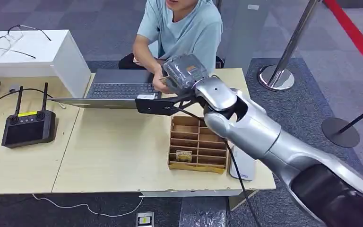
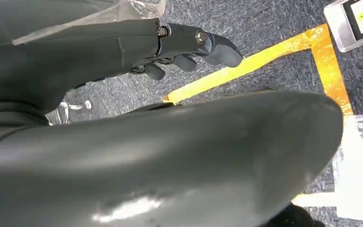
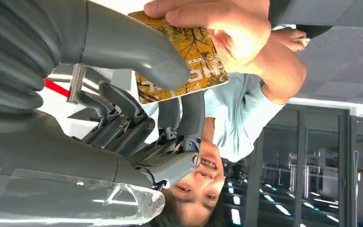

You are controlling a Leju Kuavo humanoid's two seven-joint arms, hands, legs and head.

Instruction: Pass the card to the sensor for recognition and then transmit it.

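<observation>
My right hand (image 1: pixel 185 72) reaches across the table to a seated person (image 1: pixel 184 28). In the right wrist view a yellow-brown printed card (image 3: pixel 194 66) sits between my grey thumb (image 3: pixel 137 52) and my darker fingers (image 3: pixel 189 118). The person's hand (image 3: pixel 222 23) grips the same card at its other end. A wooden slotted box (image 1: pixel 198 142) stands under my forearm, with one card (image 1: pixel 184 155) lying in its front slot. A white flat device (image 1: pixel 242 165) lies just right of the box. My left hand (image 2: pixel 189 47) hangs over the floor, holding nothing.
A laptop (image 1: pixel 120 90) lies open in front of the person. A black controller with two antennas (image 1: pixel 28 126) rests at the left of the table. Glasses (image 1: pixel 14 40) lie on a white box. Barrier posts (image 1: pixel 279 75) stand at the right.
</observation>
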